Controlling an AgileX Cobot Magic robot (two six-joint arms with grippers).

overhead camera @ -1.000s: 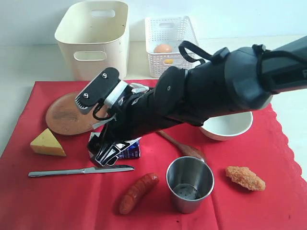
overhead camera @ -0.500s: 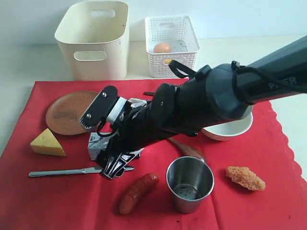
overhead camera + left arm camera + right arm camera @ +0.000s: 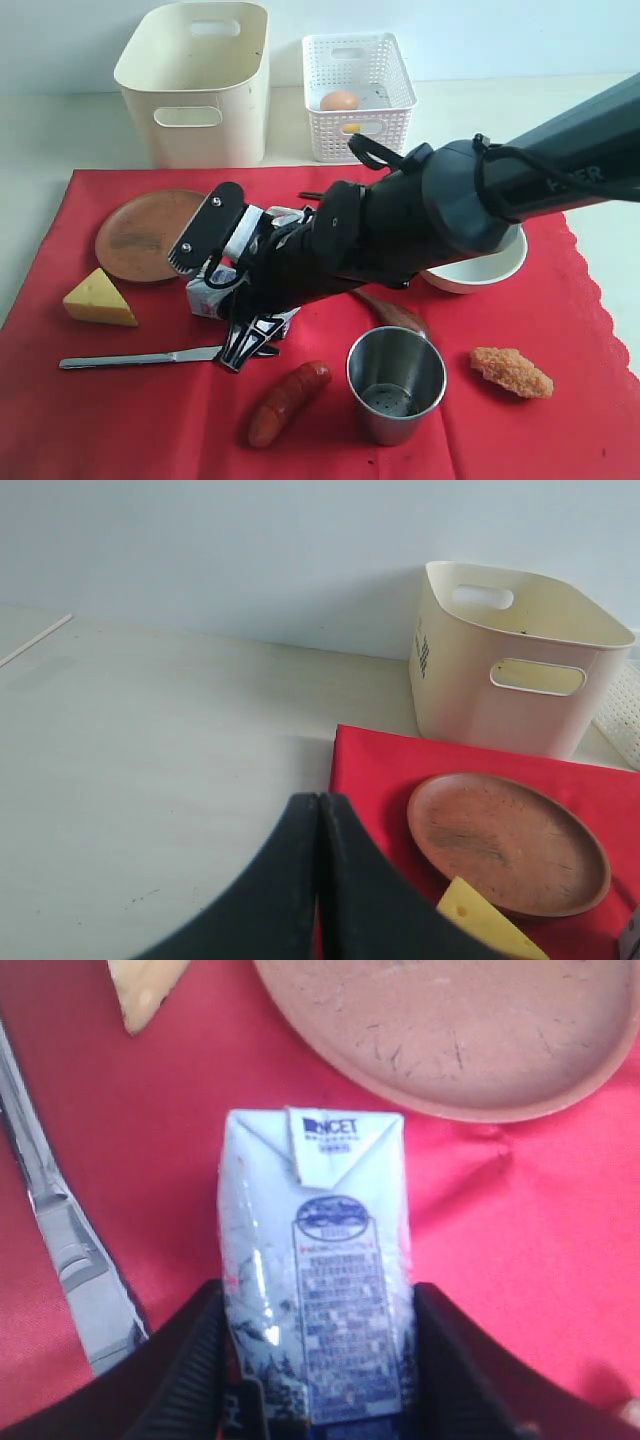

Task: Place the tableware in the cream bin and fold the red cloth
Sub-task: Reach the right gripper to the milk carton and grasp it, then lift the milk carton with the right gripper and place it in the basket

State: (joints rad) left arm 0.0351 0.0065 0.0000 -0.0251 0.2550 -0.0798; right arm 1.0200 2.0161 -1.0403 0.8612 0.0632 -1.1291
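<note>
The right gripper [image 3: 317, 1295] had its two black fingers closed onto the long sides of a milk carton [image 3: 315, 1240], with no gap visible on either side. The carton lay flat on the red cloth [image 3: 560, 400]. Its folded top flap carried the dark letters "NCET". The oval emblem and block of print below were too small to read. The left gripper [image 3: 318, 810] had its fingers pressed together along their full length, gripping nothing, above the bare table beside the cloth's corner.

Nearest the front edge of the cloth stood the steel cup [image 3: 395, 385], upright, with a sausage [image 3: 288, 402] beside it. The steel table knife [image 3: 140, 358] lay flat just in front of the carton. A cheese wedge [image 3: 98, 298] sat near the cloth's left edge. The wooden spoon [image 3: 395, 312] lay partly under the right arm, and the white bowl [image 3: 480, 268] showed behind it. The brown plate [image 3: 140, 235] lay just beyond the carton.

Off the cloth at the back stood the cream bin [image 3: 195, 85]. A dark printed mark on its side was unreadable. Next to it was a white lattice basket [image 3: 360, 70] holding an egg [image 3: 340, 100].
</note>
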